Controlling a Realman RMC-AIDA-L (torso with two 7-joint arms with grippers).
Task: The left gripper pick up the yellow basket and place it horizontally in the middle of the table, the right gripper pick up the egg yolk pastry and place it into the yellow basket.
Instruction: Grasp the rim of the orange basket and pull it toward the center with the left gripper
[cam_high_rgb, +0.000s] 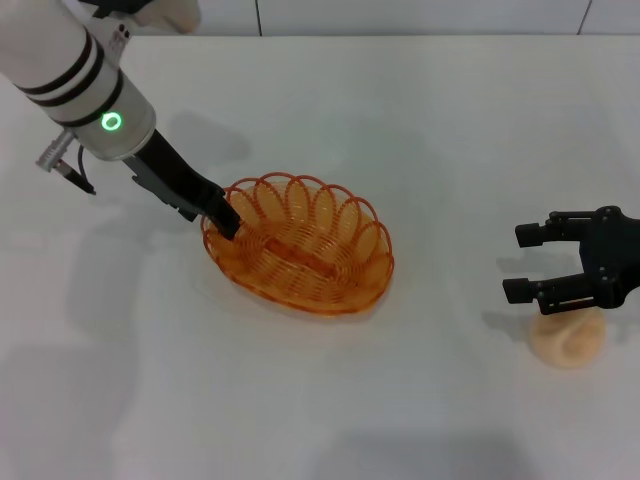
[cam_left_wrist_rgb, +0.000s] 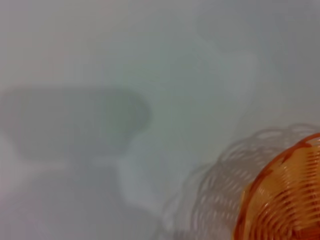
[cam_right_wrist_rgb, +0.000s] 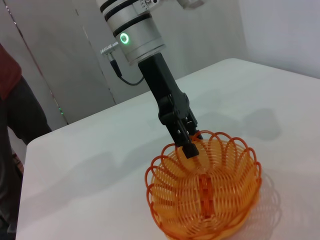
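Observation:
The yellow basket (cam_high_rgb: 300, 245) lies near the middle of the white table (cam_high_rgb: 420, 120), its long side running from left to right. My left gripper (cam_high_rgb: 222, 215) is partly open around the basket's left rim, one finger inside and one outside. The right wrist view shows the fingers at the rim (cam_right_wrist_rgb: 205, 190) clearly. The left wrist view shows only an edge of the basket (cam_left_wrist_rgb: 285, 200) and its shadow. I cannot tell whether the basket rests fully on the table. My right gripper (cam_high_rgb: 518, 262) is open and empty at the right edge. It hovers just above the egg yolk pastry (cam_high_rgb: 568, 338), which lies on the table.
A person in dark red stands beside the table at the left edge of the right wrist view (cam_right_wrist_rgb: 10, 100). Bare tabletop lies between the basket and the pastry.

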